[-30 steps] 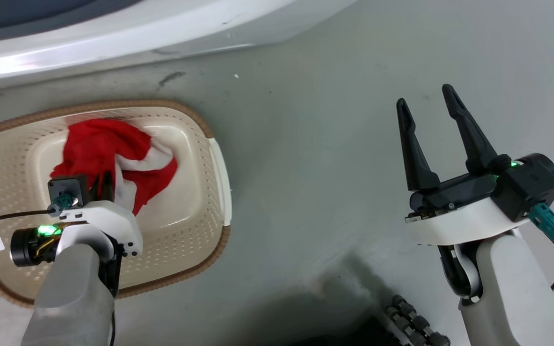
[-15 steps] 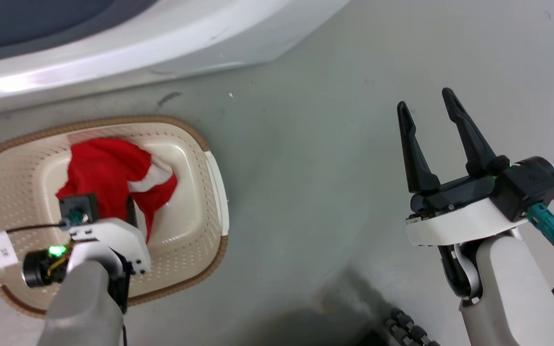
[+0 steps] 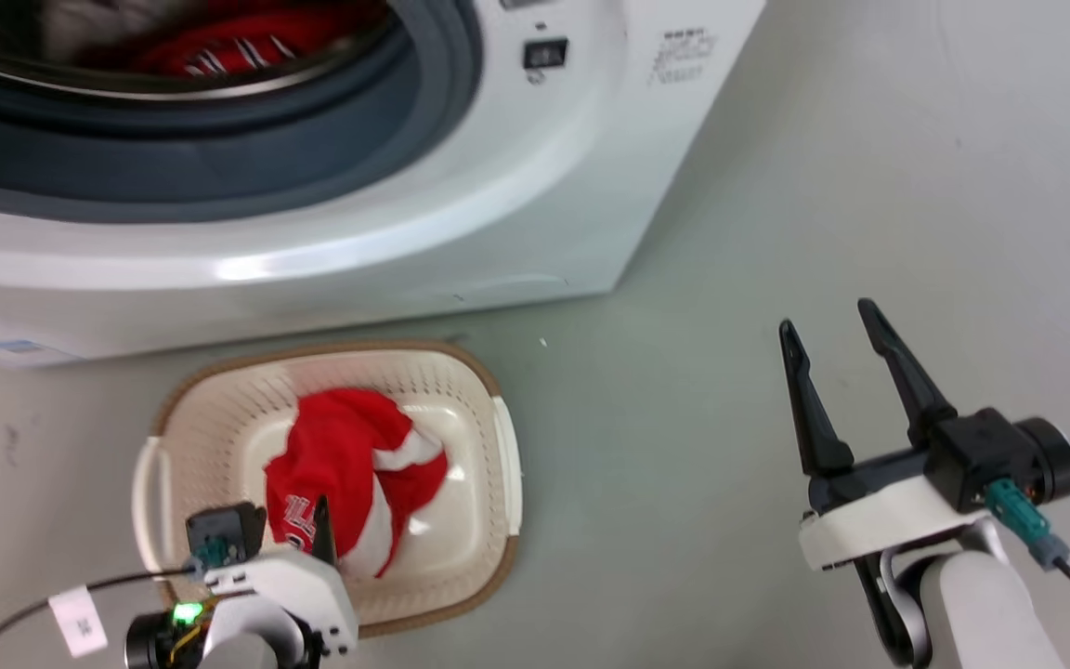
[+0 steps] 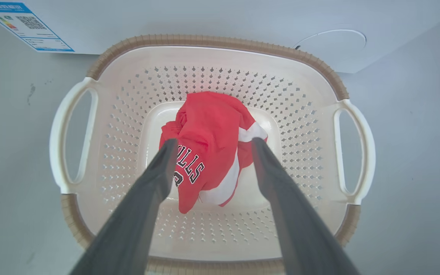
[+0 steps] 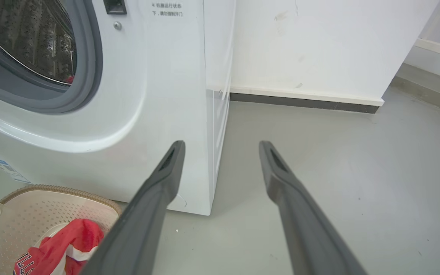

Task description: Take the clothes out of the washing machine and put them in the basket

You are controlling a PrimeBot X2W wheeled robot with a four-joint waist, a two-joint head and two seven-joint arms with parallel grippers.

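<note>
Entered at the top: a white washing machine (image 3: 535, 186) whose grey-gasketed porthole (image 3: 405, 121) is seen open, with a red striped garment (image 3: 219, 51) lodged inside the drum. Entered just before it on the grey floor (image 3: 684, 418): a cream basket (image 3: 219, 418), brown-rimmed and white-handled, in which a crumpled red-and-white garment (image 3: 340, 455) is contained. The left hand (image 3: 303, 530) is positioned over the basket's near edge, its fingers largely hidden, while the right hand (image 3: 825, 316) is held above the floor, well apart from the basket, fingers spread.
</note>
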